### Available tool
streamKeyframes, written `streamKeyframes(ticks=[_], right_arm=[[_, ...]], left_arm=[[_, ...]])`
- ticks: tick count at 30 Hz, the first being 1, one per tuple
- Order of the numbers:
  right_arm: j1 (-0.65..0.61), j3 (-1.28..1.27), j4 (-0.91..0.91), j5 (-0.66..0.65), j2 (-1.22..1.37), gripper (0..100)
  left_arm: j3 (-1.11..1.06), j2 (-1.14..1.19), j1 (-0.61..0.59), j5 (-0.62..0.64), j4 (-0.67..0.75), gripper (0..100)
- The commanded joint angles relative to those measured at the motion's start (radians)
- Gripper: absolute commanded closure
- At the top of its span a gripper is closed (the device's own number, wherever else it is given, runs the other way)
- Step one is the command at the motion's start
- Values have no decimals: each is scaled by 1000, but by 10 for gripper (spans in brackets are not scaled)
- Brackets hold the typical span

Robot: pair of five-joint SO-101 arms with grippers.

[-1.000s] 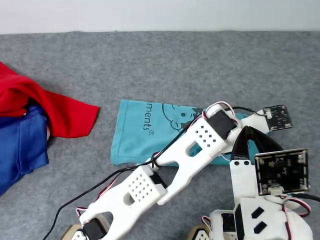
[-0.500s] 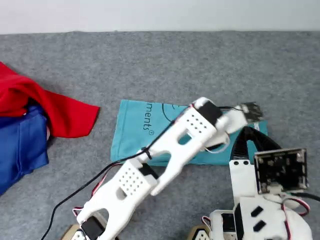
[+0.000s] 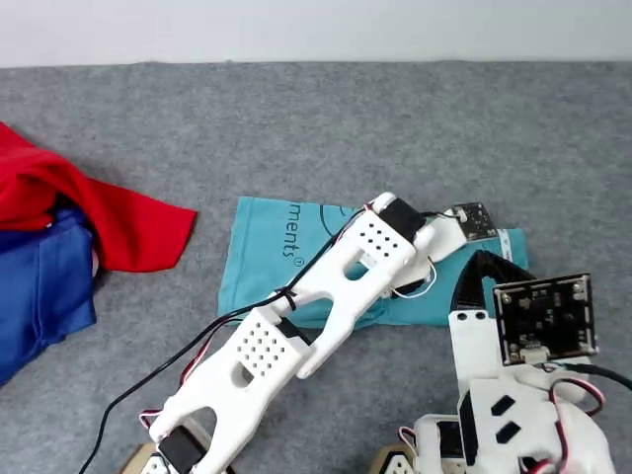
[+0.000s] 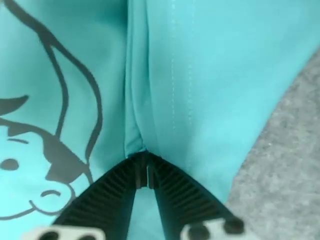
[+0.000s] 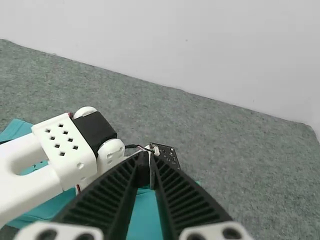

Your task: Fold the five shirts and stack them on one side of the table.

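- A teal shirt point(image 3: 276, 262) with a dark cartoon print lay spread as a flat, roughly oblong shape on the grey tabletop point(image 3: 395, 128)
- The left end effector point(image 4: 143, 164) was down on the teal shirt, close to the shirt's edge where grey tabletop showed beside it; its jaws were pressed together on a raised crease of the teal cloth
- The left arm point(image 3: 326, 296) reached slantwise across the teal shirt in the high view
- The right end effector point(image 5: 149, 169) was held above the near corner of the teal shirt, its jaws closed tight with nothing between them
- A red shirt point(image 3: 109, 222) lay crumpled well apart from the teal shirt, at the far side from the arms' end effectors, draped partly over a blue shirt point(image 3: 39, 286)
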State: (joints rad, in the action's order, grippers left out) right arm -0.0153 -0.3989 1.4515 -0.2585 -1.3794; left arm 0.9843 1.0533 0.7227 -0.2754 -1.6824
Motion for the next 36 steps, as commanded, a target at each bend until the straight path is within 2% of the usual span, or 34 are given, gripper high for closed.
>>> streamKeyframes(ticks=[1, 7, 12, 16, 25, 29, 36], right_arm=[[-1, 5, -7, 5, -5, 983], [1, 5, -7, 5, -5, 983], [1, 3, 7, 5, -5, 983], [1, 0, 18, 5, -5, 983], [2, -2, 18, 5, -2, 983], [2, -2, 18, 5, 4, 983], [2, -3, 19, 6, 2, 983]], left_arm=[[8, -72, -5, 3, -5, 985], [4, -196, -52, 8, -72, 985], [-1, -313, -201, 86, -74, 983], [-70, -422, -342, 91, -74, 980], [-470, -601, -669, 84, -71, 796], [-561, -569, -710, 81, -57, 768], [-559, -430, -713, 83, -2, 761]])
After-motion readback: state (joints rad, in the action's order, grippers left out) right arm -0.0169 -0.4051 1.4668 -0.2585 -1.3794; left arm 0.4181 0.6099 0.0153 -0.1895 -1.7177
